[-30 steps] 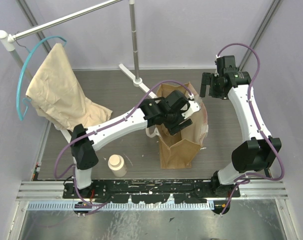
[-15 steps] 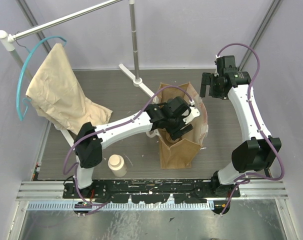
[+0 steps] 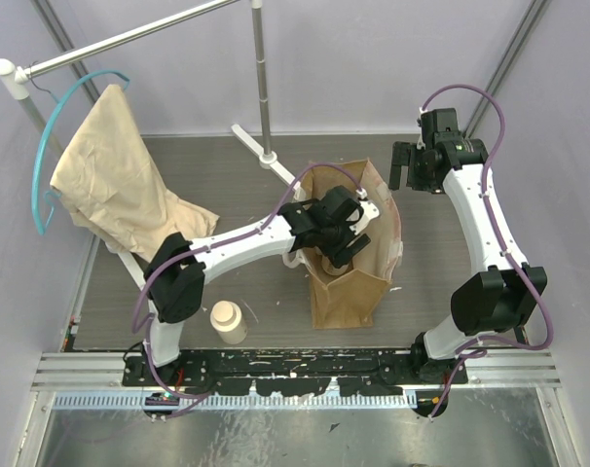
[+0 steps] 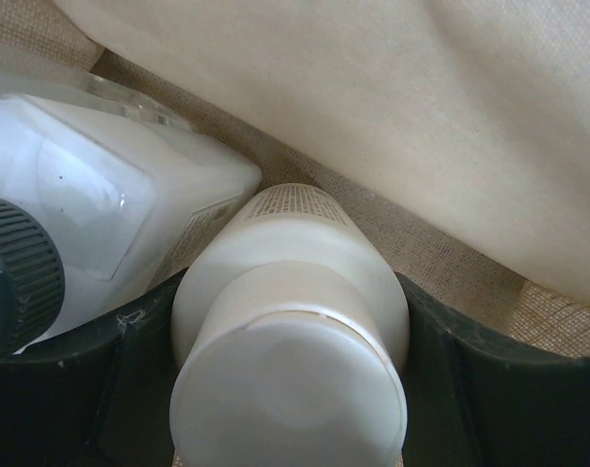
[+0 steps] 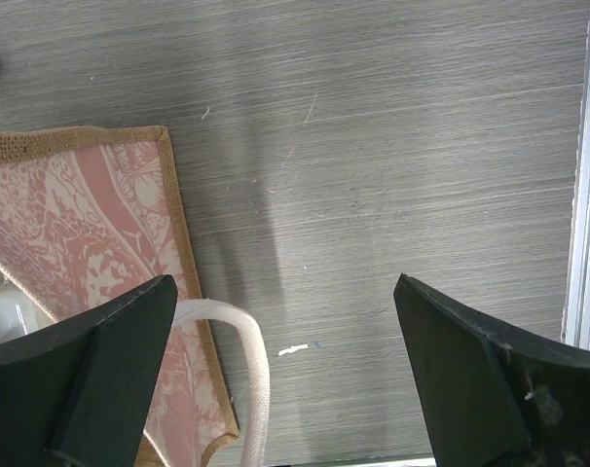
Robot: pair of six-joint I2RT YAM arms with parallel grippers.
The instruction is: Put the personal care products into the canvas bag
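Note:
The tan canvas bag [image 3: 351, 282] stands upright mid-table with its mouth open. My left gripper [image 3: 340, 233] reaches down into the mouth. In the left wrist view my left gripper [image 4: 290, 394] is shut on a cream cylindrical bottle [image 4: 293, 282], cap toward the camera, low inside the bag. A whitish rectangular bottle [image 4: 110, 204] with a dark cap [image 4: 18, 268] lies beside it on the bag's floor. Another cream bottle [image 3: 228, 322] stands on the table left of the bag. My right gripper [image 3: 410, 167] is open and empty, behind the bag's right side; its view shows my right gripper [image 5: 285, 370] over the bag's rim [image 5: 173, 224] and a whitish strap [image 5: 251, 370].
A pale beige cloth [image 3: 110, 185] hangs from a teal hanger [image 3: 56, 126] on a rail at the back left. A metal pole [image 3: 263, 78] with a white foot [image 3: 256, 146] stands behind the bag. A metal rail [image 3: 295, 365] runs along the table's near edge.
My left gripper has sunk deeper into the bag with the cream bottle and shifted slightly left. The right arm has not moved.

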